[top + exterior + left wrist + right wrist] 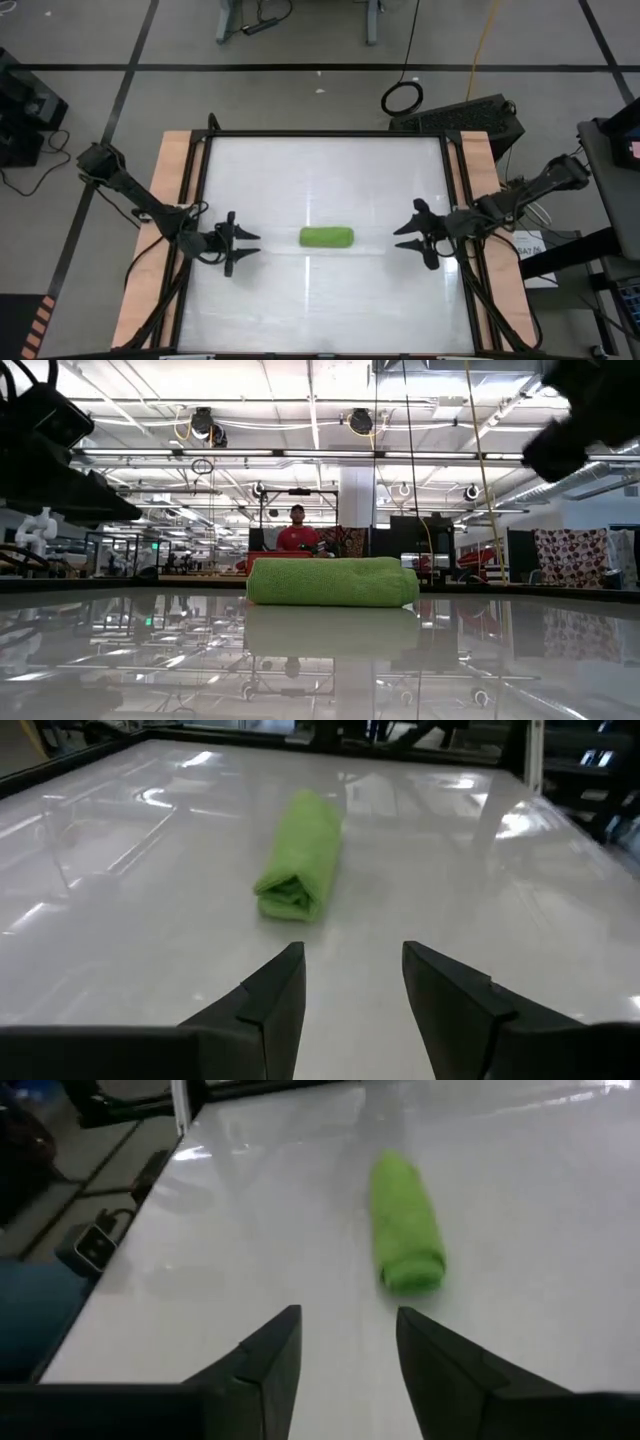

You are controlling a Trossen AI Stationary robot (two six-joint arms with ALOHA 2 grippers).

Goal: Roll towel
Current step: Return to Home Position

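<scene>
Lying near mid-table, the towel [326, 237] is a tight lime-green roll on the glossy white table [300, 310]. Its long axis runs left-right betw. the two arms.

Left pincer [250, 244] is over the table's left side, aimed at one end of the roll and well apart from it. Its fingers [272, 992] are spread w/ nothing betw. them. The left wrist view looks through that gap at the roll's spiral end.

Right pincer [400, 238] is opposite, over the right side, also aimed at the roll and clear of it. Fingers apart, empty.

Low view: the roll sits flat, its reflection in the table below it, w/ dark arm parts in both upper corners. A person [297, 532] in a red top is far back in the room, behind the roll.
</scene>
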